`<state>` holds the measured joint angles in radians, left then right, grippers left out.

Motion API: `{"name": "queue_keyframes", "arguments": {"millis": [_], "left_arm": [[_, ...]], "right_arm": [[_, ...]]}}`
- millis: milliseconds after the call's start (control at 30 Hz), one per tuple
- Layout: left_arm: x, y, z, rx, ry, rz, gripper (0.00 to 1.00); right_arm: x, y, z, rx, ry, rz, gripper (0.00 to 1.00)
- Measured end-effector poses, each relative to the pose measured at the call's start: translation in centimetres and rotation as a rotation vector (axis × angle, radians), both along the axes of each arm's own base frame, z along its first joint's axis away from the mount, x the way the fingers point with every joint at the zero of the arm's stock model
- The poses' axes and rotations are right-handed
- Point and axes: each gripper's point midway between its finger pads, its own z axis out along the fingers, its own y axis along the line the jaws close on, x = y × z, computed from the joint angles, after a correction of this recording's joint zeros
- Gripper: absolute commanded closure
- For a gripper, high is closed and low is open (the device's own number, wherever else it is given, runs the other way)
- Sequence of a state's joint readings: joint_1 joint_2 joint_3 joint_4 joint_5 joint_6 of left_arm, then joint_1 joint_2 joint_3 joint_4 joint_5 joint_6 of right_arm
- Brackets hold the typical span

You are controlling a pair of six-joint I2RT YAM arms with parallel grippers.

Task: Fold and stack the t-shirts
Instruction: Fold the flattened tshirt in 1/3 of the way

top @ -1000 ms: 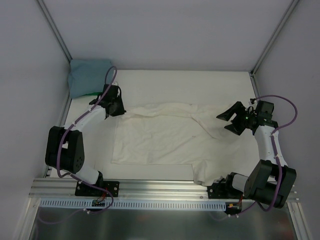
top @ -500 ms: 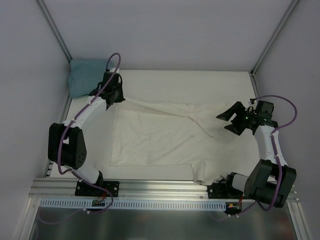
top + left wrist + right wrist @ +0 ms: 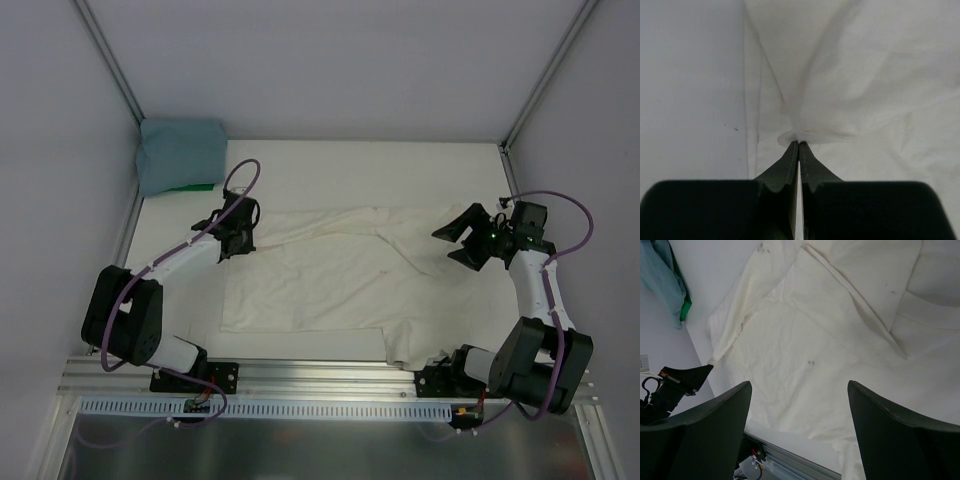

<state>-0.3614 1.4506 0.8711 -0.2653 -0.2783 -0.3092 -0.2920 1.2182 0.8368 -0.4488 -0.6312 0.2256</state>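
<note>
The cream t-shirt (image 3: 330,280) lies spread and creased across the middle of the white table (image 3: 350,170), its lower right part reaching the near edge. My left gripper (image 3: 240,238) is at the shirt's upper left corner, shut on a small pinch of cream cloth (image 3: 805,134). In the left wrist view its tips (image 3: 799,145) meet with the fold between them. My right gripper (image 3: 450,245) hovers open over the shirt's right side, and cream cloth (image 3: 815,340) shows between its fingers (image 3: 799,385). The teal-blue t-shirt (image 3: 180,152) lies neatly folded in the back left corner.
A green object (image 3: 195,187) pokes out under the teal shirt (image 3: 662,275). Grey walls and metal frame posts (image 3: 110,60) close in the table. An aluminium rail (image 3: 320,378) runs along the near edge by the arm bases.
My left gripper, holding the cream cloth, swung back toward the teal shirt and then came forward and right, drawing the shirt's upper left edge along. The right arm stayed still.
</note>
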Motion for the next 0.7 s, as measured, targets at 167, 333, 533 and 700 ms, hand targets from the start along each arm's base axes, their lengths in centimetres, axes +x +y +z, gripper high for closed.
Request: {"name": "queue_keyframes", "arguments": {"millis": [167,333,533,700], "left_arm": [[-1.6,1.4,-1.5,0.049,0.030,0.086,0.59],[-2.4,2.8,-2.3,0.098,0.061,0.168,0.06],[-2.0,1.2,0.8,-0.002,-0.058,0.153,0.01],[-1.9,-3.0,9.1,-0.296,-0.320,-0.002,0.01]], "right_arm": [[0.0,0.1,0.1,0.005,-0.001,0.003,0.16],[0.0,0.2,0.2,0.013,-0.005,0.009,0.01],[0.5,1.0,0.2,0.035,0.007,0.045,0.00],[3.2,3.5,0.6,0.041,0.024,0.141,0.00]]}}
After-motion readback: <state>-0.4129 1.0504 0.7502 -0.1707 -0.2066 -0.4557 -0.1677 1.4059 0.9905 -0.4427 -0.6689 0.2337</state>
